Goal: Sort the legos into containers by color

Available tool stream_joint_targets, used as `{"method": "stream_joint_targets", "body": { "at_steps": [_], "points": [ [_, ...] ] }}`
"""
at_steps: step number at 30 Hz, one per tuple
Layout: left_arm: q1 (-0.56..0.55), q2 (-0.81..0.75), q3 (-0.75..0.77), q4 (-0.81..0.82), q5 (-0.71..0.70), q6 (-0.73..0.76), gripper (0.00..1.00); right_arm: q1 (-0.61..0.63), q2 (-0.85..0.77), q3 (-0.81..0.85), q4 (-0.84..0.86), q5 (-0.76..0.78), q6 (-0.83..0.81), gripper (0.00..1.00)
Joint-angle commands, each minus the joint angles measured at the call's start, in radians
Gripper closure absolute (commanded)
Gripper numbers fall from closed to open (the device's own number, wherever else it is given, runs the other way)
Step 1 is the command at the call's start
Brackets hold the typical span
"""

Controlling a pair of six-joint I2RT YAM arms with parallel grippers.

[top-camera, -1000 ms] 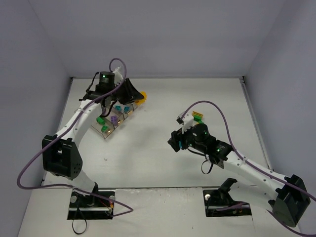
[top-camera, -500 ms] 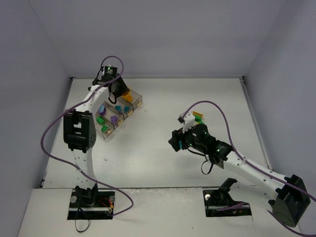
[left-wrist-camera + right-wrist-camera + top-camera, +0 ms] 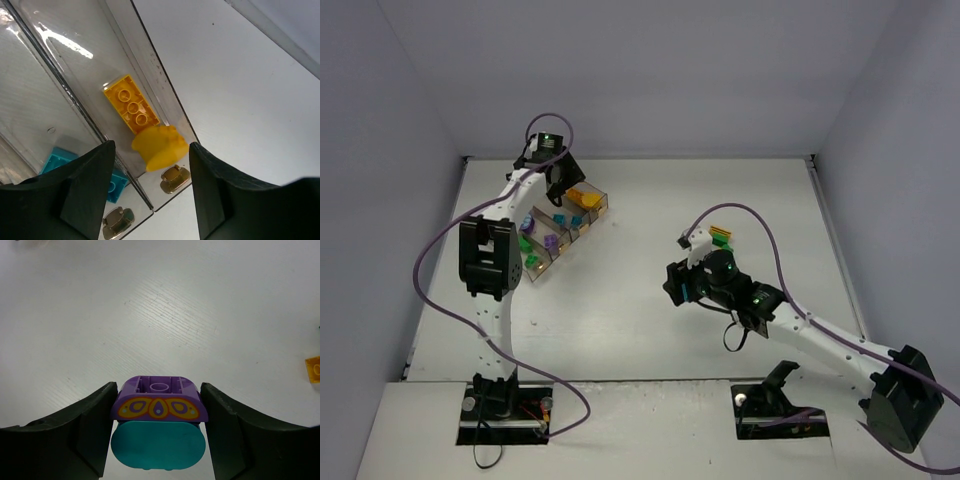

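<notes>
Hovering over the end bin of the containers [image 3: 542,270], the left gripper [image 3: 150,150] stands with jaws apart; a yellow rounded piece [image 3: 160,145] shows between them, touching neither finger, just beside a yellow brick [image 3: 132,107] lying in that bin; a cyan brick [image 3: 54,159] lies in the next bin; the right gripper [image 3: 159,402], well apart above the table [image 3: 620,330], clamps a purple brick [image 3: 159,407] with a teal piece [image 3: 157,445] under it

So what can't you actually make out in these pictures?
Right wrist view: orange piece, cut off by the right edge.
Left wrist view: cyan lego, mostly behind a black finger; yellow lump, too blurred to tell its shape.
Top view: legos in the containers, too small to count; left gripper covers part of their far end.
</notes>
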Motion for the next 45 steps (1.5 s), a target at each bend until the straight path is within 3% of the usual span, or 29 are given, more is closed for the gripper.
{"method": "stream_joint_targets", "body": {
  "at_steps": [1, 6, 10, 15, 23, 30, 45],
  "points": [
    [0.002, -0.065, 0.050, 0.052, 0.008, 0.005, 0.45, -0.007, 0.010, 0.070, 0.046, 0.031, -0.016, 1.00],
    [-0.006, -0.192, -0.060, 0.121, 0.134, 0.060, 0.45, -0.010, 0.018, 0.103, 0.055, 0.029, -0.030, 1.00],
    [-0.039, -0.371, -0.255, 0.186, 0.325, 0.127, 0.45, -0.017, 0.047, 0.149, 0.071, 0.014, -0.041, 1.00],
    [-0.078, -0.617, -0.532, 0.288, 0.460, 0.138, 0.45, -0.040, 0.145, 0.243, 0.060, 0.045, 0.048, 1.00],
    [-0.190, -0.933, -0.901, 0.402, 0.426, 0.177, 0.42, -0.051, 0.307, 0.450, -0.038, 0.201, 0.374, 1.00],
    [-0.322, -1.021, -1.002, 0.542, 0.389, 0.102, 0.41, -0.043, 0.364, 0.534, -0.081, 0.226, 0.600, 1.00],
    [-0.495, -0.936, -0.970, 0.715, 0.192, 0.023, 0.41, -0.016, 0.337, 0.495, -0.103, 0.249, 0.901, 1.00]
  ]
}}
